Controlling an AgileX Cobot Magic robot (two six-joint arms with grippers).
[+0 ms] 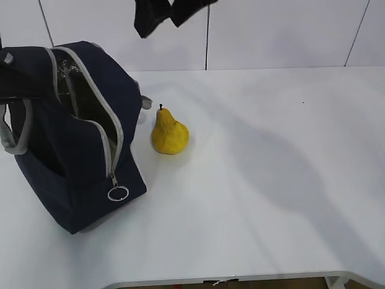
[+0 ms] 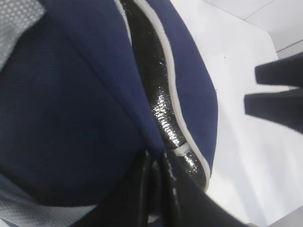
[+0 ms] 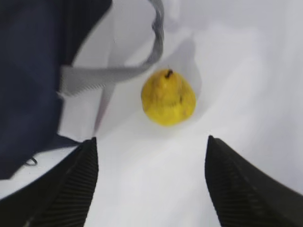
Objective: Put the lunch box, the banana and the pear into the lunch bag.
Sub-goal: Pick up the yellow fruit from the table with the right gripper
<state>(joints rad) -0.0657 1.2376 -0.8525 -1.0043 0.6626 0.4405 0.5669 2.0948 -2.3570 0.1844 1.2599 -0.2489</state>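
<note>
Pear [image 1: 169, 133] upright beside lunch bag [image 1: 78, 138]; left wrist: shiny lining.

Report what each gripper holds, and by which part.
Left gripper: shut on the lunch bag, pinching fabric at its zipper opening's edge. Right gripper: open, holding nothing, above the pear.

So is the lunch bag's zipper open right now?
Open. On the lunch bag the grey zipper edges stand apart with dark lining showing between them, and the ring pull hangs at the bottom end.
</note>
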